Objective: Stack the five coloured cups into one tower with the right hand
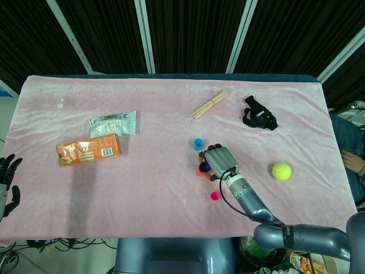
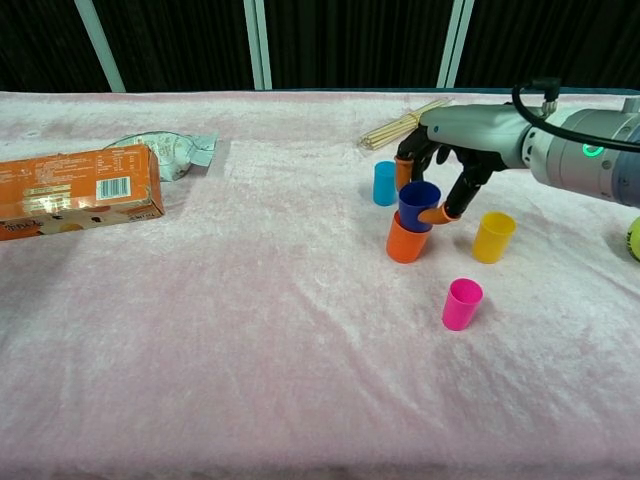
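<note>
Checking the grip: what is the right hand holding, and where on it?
The right hand pinches the dark blue cup by its sides.

My right hand (image 2: 440, 175) sets one cup (image 2: 419, 206) into another (image 2: 405, 241), with three cups (image 2: 384, 183) (image 2: 493, 237) (image 2: 461, 304) standing around them.

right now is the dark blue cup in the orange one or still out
Partly in: the dark blue cup, pinched by the right robot hand, sits tilted in the orange cup, not fully seated.
</note>
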Controlling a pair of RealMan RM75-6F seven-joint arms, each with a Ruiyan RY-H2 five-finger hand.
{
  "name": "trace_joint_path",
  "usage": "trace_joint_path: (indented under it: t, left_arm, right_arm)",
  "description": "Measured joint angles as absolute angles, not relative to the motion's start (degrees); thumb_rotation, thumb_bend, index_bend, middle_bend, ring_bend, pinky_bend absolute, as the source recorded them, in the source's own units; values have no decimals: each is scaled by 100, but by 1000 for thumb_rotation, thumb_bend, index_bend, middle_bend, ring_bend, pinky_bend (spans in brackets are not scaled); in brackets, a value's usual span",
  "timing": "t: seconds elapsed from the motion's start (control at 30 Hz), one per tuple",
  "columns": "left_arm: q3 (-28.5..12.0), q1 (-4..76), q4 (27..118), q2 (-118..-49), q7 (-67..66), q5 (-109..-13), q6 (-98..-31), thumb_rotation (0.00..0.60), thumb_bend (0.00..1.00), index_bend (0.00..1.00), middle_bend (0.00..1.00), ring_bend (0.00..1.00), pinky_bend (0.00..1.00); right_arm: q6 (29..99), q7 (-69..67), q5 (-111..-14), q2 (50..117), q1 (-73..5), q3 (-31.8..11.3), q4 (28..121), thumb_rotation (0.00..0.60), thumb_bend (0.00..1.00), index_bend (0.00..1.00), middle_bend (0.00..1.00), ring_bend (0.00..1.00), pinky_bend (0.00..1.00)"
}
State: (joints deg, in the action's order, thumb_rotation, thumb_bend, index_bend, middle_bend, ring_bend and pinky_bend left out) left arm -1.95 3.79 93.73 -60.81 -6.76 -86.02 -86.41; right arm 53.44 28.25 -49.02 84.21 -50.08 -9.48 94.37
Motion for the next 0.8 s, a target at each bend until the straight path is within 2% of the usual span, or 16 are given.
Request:
trace_joint_path:
  t: [0.17, 0.3, 0.47, 0.57, 0.8]
  left_arm:
    - [-198, 373, 9385, -6079, -682, -8592, -8650, 600, 707, 73, 19, 0, 12]
    - [-197, 373, 9390, -6075, -684, -8590, -8644, 600, 707, 73, 19, 0, 12]
    - [-193, 376, 9392, -6074, -690, -8593, -8636, 600, 707, 73, 19, 0, 12]
    - [-194, 376, 9391, -6074, -686, -8593, -8638, 600, 707, 73, 19, 0, 12]
    - [-192, 373, 9400, -6072, -685, -8613, -8654, 600, 707, 73, 19, 0, 12]
  right_arm:
    - [5306, 2798, -4882, 8446, -4996, -887, 9396, 600, 201, 237, 269, 219, 210]
    - [5315, 2805, -4846, 8441, -5004, -882, 9415, 600, 156, 155, 187, 211, 210]
    - [5456, 2772, -4865, 8393, -4968, -920, 9503, 600, 141, 139, 187, 211, 210]
    - [5530, 2767, -4862, 8280, -4921, -925, 9580, 600, 141, 164, 234, 212, 210]
    - [5679, 2805, -4849, 7933, -4687, -725, 9805, 600, 141, 228, 257, 212, 210]
